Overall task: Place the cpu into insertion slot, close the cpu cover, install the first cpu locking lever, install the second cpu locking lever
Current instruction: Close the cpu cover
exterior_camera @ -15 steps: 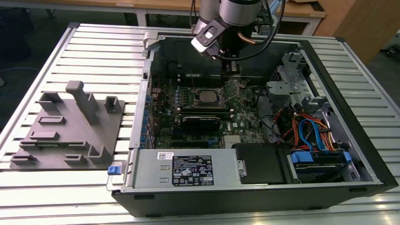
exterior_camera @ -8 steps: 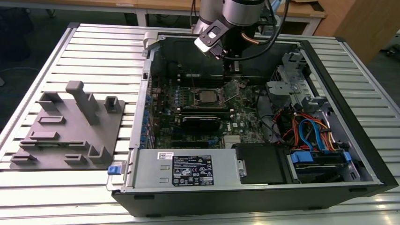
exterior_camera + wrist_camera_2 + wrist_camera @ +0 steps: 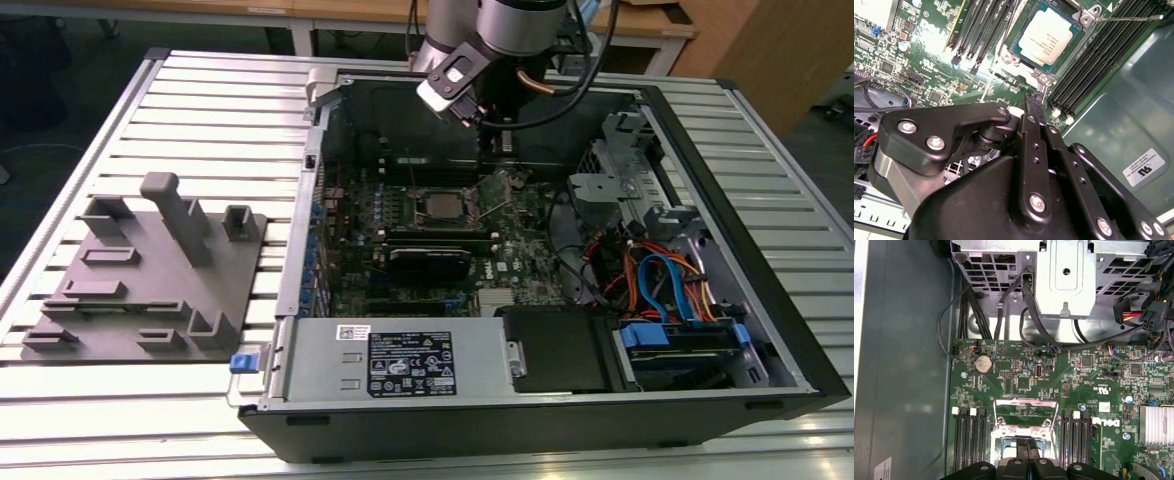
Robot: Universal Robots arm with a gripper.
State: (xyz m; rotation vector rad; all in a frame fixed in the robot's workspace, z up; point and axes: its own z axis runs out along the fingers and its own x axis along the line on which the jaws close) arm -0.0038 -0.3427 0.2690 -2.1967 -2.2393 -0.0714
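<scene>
The cpu point(image 3: 1050, 35) lies seated just beyond the gripper point(image 3: 1033, 101) (closed tight, holding nothing).

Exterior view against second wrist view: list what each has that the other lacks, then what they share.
Exterior view's own: the slatted silver metal table, the grey moulded plastic fixture and the blue and orange cable bundle. Second wrist view's own: the black tool, shut, seen close, and the white sticker on the grey case wall. Shared: the green circuit board and the square black-framed insertion slot holding the silver-topped square cpu.
</scene>
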